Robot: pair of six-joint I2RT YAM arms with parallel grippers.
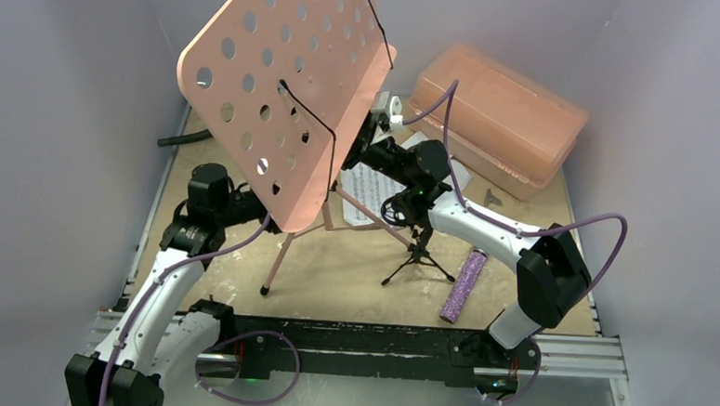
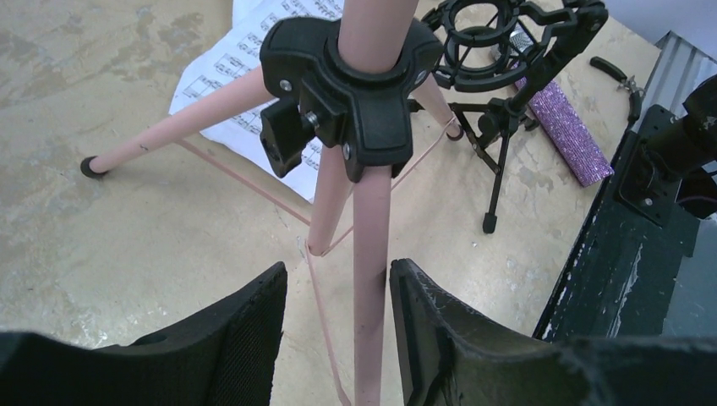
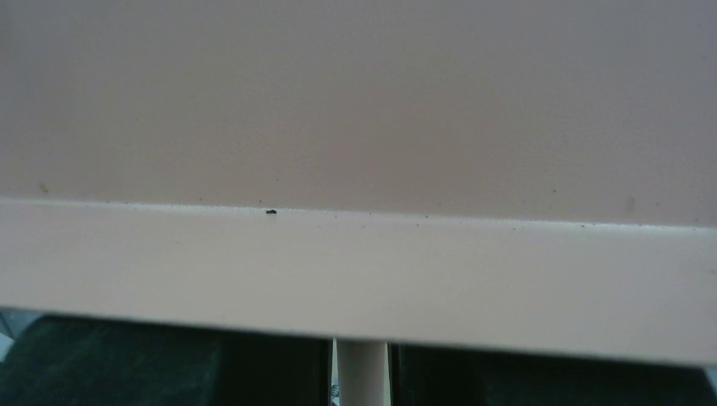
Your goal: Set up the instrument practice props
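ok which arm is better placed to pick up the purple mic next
Probably the right: the purple mic lies close beside that arm. The left gripper straddles the music stand leg, with the mic stand in between.

Here's the table (image 1: 352,277) — a tan, scuffed board with pale patches. The pink music stand (image 1: 279,87) is planted on it by its tripod feet, left of centre. White sheet-music pages (image 1: 368,187) lie flat under the far legs. Just right of those the little black mic stand (image 1: 418,253) is up on its own three legs, and beside it — flat on the board — is the purple glitter microphone (image 1: 464,285). Back right sits a salmon box (image 1: 497,117), with a small dark tool (image 1: 493,199) near it. A black hose (image 1: 185,139) lies at the back left edge.
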